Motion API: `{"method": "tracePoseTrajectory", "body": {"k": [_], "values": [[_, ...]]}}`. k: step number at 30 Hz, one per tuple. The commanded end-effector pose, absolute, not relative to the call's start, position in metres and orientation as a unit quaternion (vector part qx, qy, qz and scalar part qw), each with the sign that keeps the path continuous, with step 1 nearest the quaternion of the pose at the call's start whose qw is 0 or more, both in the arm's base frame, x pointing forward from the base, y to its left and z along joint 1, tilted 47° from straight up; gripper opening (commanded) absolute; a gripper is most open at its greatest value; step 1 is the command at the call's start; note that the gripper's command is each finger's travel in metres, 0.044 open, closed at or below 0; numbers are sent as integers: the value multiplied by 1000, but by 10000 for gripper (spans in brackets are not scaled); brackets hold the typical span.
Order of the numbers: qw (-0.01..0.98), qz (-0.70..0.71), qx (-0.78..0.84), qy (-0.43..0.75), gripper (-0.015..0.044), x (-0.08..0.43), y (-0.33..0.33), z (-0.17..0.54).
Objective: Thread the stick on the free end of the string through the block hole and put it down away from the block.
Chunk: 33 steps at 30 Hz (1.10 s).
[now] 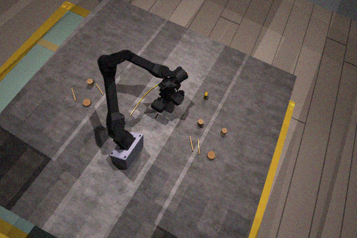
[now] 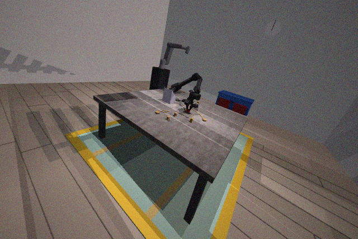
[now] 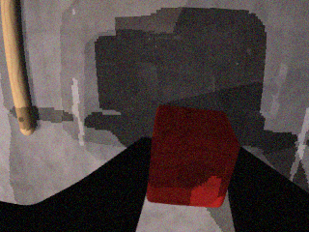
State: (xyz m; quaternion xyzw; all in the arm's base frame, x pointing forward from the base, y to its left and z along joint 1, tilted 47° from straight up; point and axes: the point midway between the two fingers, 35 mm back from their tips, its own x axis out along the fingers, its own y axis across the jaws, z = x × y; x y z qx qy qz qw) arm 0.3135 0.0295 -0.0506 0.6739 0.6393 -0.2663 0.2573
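Note:
My gripper (image 3: 190, 153) (image 1: 164, 105) (image 2: 188, 108) is low over the table and shut on the red block (image 3: 189, 155) (image 2: 188, 111), which sits between the two black fingers. In the overhead view the gripper hides the block. The tan stick (image 3: 14, 52) (image 1: 133, 110) lies flat on the table to the left of the fingers, apart from them. The yellow string (image 1: 145, 95) curves from it toward the gripper. In the exterior view the string (image 2: 199, 115) runs on to a round wooden button (image 2: 204, 120).
Two loose sticks (image 1: 191, 143) (image 1: 198, 146) and three discs (image 1: 200, 122) (image 1: 223, 130) (image 1: 211, 154) lie right of the gripper. A small yellow piece (image 1: 205, 95) stands right of the gripper too. Two more sticks (image 1: 73, 94) (image 1: 99, 88) and two discs (image 1: 90, 81) (image 1: 86, 102) lie left of the arm base (image 1: 126, 150).

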Motion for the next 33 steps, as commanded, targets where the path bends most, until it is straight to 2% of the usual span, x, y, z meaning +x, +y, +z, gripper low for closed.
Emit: {"method": "tracePoseTrajectory", "body": {"k": [1,25,33], "values": [[258,-266,674,639,0,314,29,-50],[260,-269,672,639,0,313,19,-40],[297,-314,647,628,0,312,26,-38]]}}
